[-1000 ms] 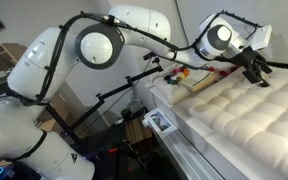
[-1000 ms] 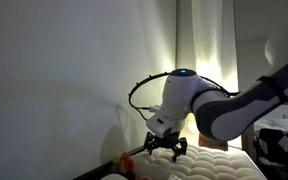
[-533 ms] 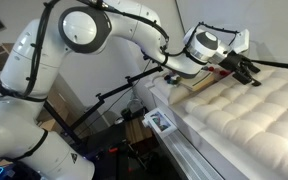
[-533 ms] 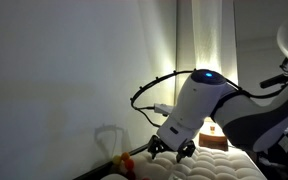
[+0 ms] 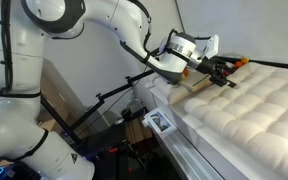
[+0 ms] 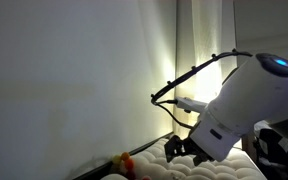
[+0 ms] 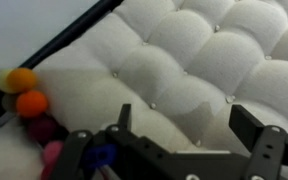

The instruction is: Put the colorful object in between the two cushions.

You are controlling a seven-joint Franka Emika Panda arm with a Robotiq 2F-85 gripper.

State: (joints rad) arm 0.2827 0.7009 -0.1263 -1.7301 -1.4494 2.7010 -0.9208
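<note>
Pincer (image 7: 187, 124) hangs released, jaws wide, over the tufted cushion (image 7: 194, 55). The colorful object (image 7: 28, 104) lies along the cushion's edge. Light and limp, the bead string probably wants pinching mid-length, where a bead fills the grip.

Long string of small round beads (image 7: 31, 104), orange, dark red and pink ones showing, lying in a loose curve right at the edge of the thick cream-white tufted quilted cushion (image 7: 189, 70), orange end farthest up in the wrist view, cushion lying flat, deep buttoned dimples across its top
</note>
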